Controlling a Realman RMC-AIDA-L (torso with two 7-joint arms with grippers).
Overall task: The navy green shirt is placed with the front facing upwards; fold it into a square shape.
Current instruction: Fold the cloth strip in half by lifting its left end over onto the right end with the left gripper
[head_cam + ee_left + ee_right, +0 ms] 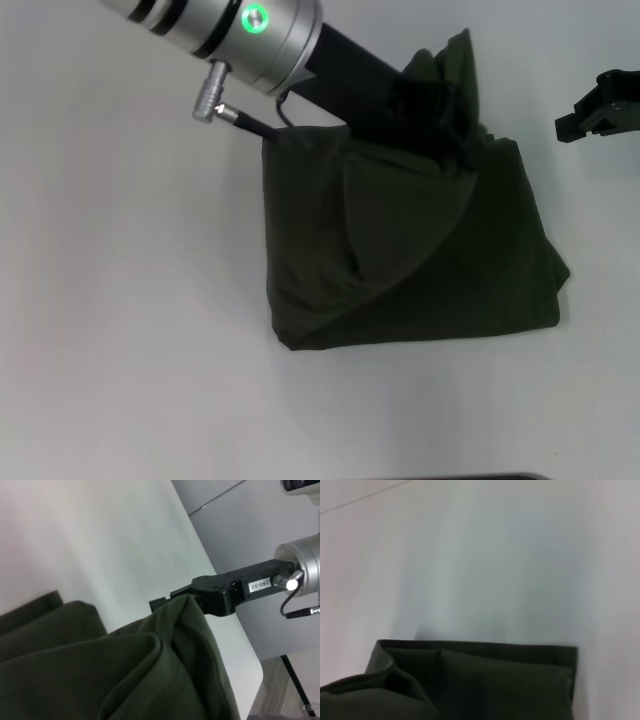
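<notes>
Matt cloth shirt (420, 250) (softly creased) on smooth table (120, 300).

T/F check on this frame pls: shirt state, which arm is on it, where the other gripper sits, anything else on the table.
1. The shirt is spread out flat with both sleeves showing. False: it is already folded into a compact, roughly square bundle.
2. The left gripper is at the far edge of the bundle, with cloth bunched up around it. True.
3. The right gripper is pressing down on the shirt. False: it sits off to the right of the shirt, not touching it.
4. The table is plain white. True.
5. Pink chest lettering faces up on the bundle. False: only plain dark green cloth shows.
</notes>
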